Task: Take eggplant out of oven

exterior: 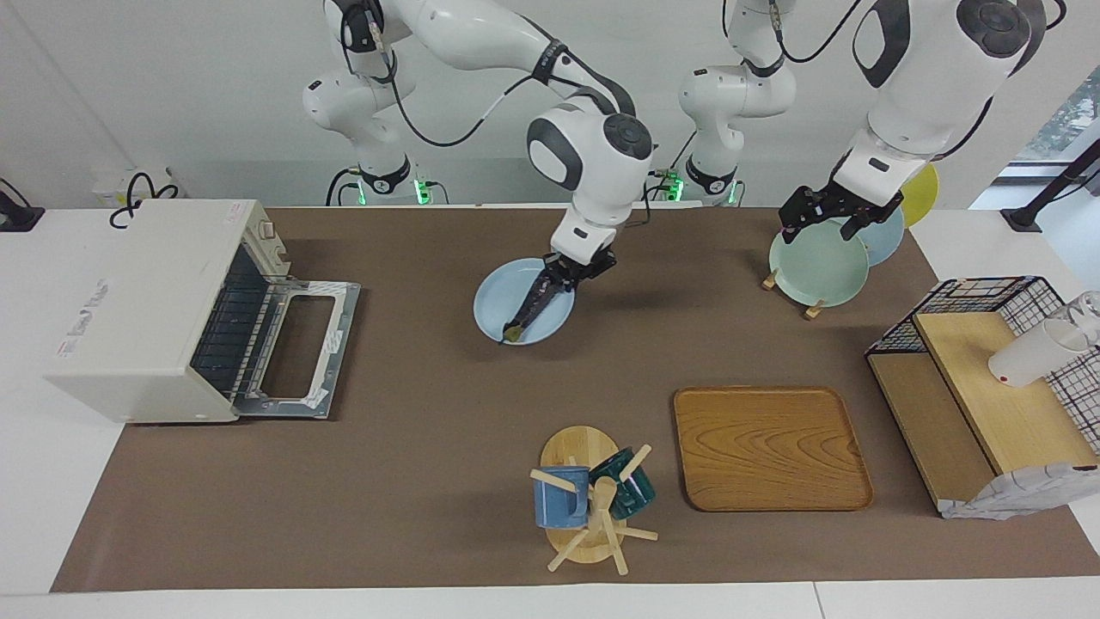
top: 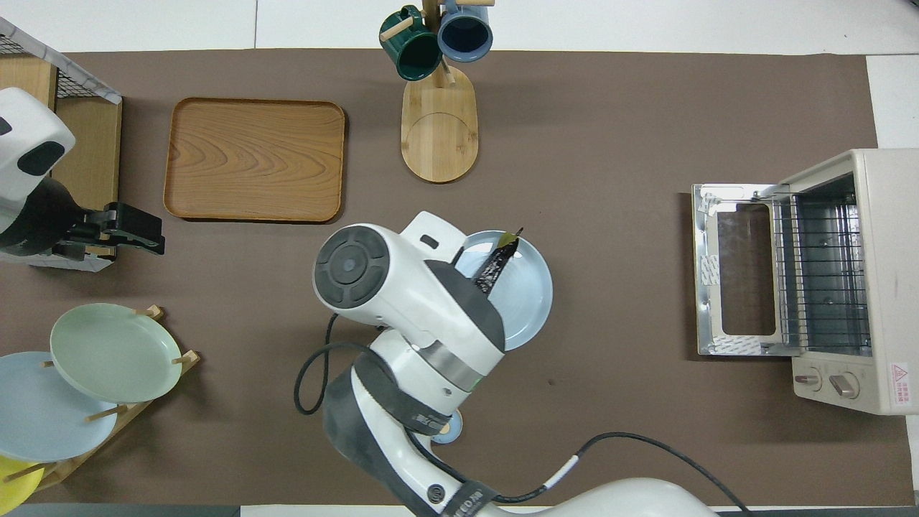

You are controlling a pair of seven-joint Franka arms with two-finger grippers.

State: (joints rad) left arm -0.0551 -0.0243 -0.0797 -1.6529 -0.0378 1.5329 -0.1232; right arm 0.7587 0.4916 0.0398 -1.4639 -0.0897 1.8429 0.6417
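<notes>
The eggplant [exterior: 534, 306], slim and dark with a greenish tip, lies on a light blue plate [exterior: 503, 305] [top: 524, 301]. In the overhead view the eggplant [top: 497, 260] shows beside the arm. My right gripper [exterior: 571, 268] is shut on this plate's rim and holds it low over the middle of the brown mat. The off-white oven [exterior: 137, 301] [top: 879, 280] stands at the right arm's end of the table. Its door [exterior: 296, 344] lies folded down and its wire rack is bare. My left gripper [exterior: 827, 215] [top: 140, 237] waits open beside the plate rack.
A wooden tray [exterior: 771, 447], a mug tree [exterior: 589, 503] with two mugs, and a wire-and-wood shelf [exterior: 988, 395] with a white cup stand farther from the robots. Several plates lean in a rack [exterior: 816, 262]. A small blue knobbed lid [top: 451, 429] peeks out under the right arm.
</notes>
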